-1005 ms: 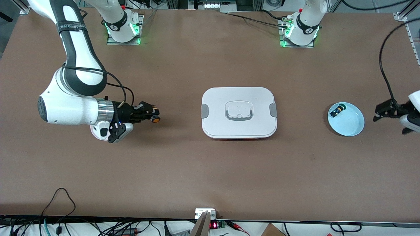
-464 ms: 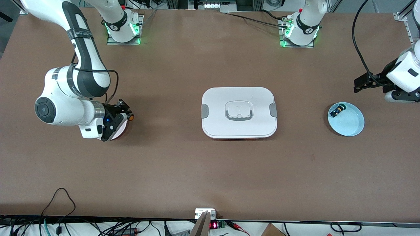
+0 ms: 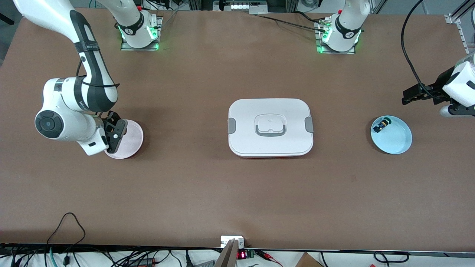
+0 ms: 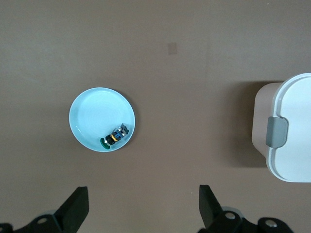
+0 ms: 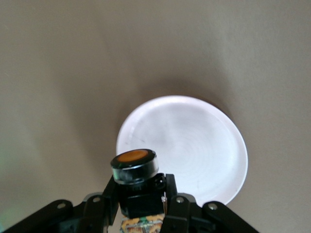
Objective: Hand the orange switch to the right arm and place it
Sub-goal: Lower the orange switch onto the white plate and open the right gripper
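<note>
Two arms in front view: my right gripper [image 3: 115,132] hangs over the pink plate [image 3: 133,138]; my left gripper [image 3: 410,95] waits above bare table near the blue plate [image 3: 397,142].
Left wrist: fingers [image 4: 75,211] spread wide, empty.
Right wrist: jaws clamped on the orange switch [image 5: 135,178], cap up, over the plate's edge.

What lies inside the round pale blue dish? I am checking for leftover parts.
Inside the round pale blue dish, by its rim, lies one small black switch with blue and green parts. The rest is bare; the switch's underside is hidden.
</note>
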`<state>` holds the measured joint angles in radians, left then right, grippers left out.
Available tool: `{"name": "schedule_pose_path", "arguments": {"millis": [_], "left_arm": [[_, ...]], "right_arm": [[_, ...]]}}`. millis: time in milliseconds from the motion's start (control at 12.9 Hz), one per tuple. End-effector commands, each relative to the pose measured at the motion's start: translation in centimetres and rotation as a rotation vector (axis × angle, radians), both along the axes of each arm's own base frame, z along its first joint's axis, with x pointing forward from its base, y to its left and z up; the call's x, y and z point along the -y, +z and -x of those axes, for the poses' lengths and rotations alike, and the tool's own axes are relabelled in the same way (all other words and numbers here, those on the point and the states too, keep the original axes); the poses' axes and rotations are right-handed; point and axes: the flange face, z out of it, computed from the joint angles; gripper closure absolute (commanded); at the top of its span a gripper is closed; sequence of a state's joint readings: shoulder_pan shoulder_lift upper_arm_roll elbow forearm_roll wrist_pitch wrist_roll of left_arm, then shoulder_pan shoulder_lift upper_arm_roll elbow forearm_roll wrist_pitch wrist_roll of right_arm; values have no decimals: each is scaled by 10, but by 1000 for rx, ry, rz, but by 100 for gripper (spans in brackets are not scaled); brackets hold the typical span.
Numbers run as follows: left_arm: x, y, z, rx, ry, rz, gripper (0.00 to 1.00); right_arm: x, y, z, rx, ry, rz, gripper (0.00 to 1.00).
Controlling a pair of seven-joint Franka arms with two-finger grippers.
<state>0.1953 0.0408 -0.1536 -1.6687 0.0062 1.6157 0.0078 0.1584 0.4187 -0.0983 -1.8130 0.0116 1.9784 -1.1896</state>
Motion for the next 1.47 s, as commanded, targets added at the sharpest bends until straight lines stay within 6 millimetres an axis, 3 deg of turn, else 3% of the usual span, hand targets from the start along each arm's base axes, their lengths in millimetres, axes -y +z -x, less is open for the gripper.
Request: {"name": "schedule_pose_path", "arguments": {"millis": [0,541,773,1082,1159,1236,1391], "left_arm": [[0,7,7,-1,19,24,0],[8,-5,2,-24,26,26,0],[5,-6,2,-27,20,27,0],[7,-4,3,-28,23,26,0],[7,-3,3,-25,22,26,0],[6,-3,2,-25,19,27,0],[6,-5,3,-33,18,27,0]], "right_arm": [[11,-20,17,63,78,-14,77],[15,-79,43,189,143,-25,77],[16,-91,47,204,151,-25,77],[33,-106,48,230,172,-27,77],[32,-105,49,226,151,-27,68],[31,-104,50,213,112,-25,1],[28,-86,47,197,-14,-7,0]]}}
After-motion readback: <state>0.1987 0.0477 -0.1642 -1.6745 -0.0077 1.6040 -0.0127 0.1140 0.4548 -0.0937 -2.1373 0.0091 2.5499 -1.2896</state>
